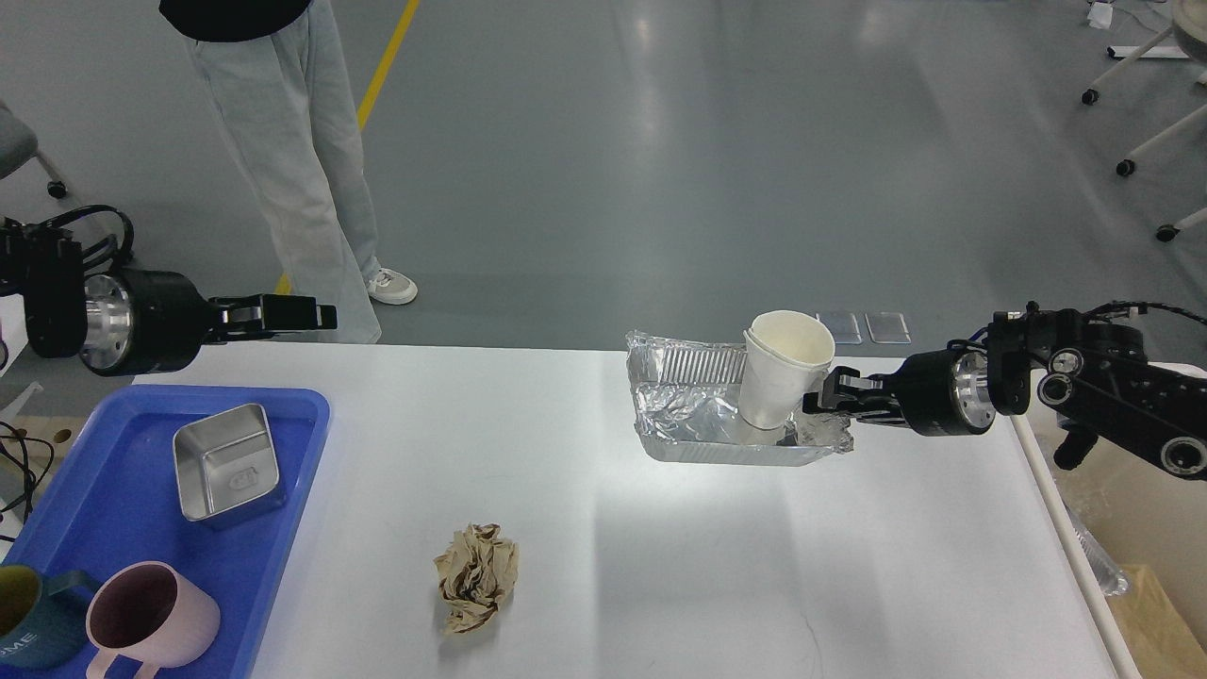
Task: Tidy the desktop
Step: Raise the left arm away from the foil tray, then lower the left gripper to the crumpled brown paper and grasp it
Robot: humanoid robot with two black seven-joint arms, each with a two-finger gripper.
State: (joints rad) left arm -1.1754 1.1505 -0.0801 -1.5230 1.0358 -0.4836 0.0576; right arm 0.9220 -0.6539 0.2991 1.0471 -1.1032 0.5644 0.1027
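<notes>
On the desktop (660,547), a foil tray (717,424) holding a cup (783,372) is gripped by the right gripper (818,401); the left gripper (316,314) is held closed, empty.

Glossy grey floor (717,141) with a yellow line (382,80) (ceiling lights reflected), wheeled chair legs (1132,104) at right.

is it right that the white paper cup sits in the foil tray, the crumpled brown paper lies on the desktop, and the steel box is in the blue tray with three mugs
Not quite: the head view shows two mugs, a pink mug and a teal mug, not three. The rest holds: the white paper cup sits in the foil tray, the crumpled brown paper lies on the desktop, and the steel box is in the blue tray.
</notes>
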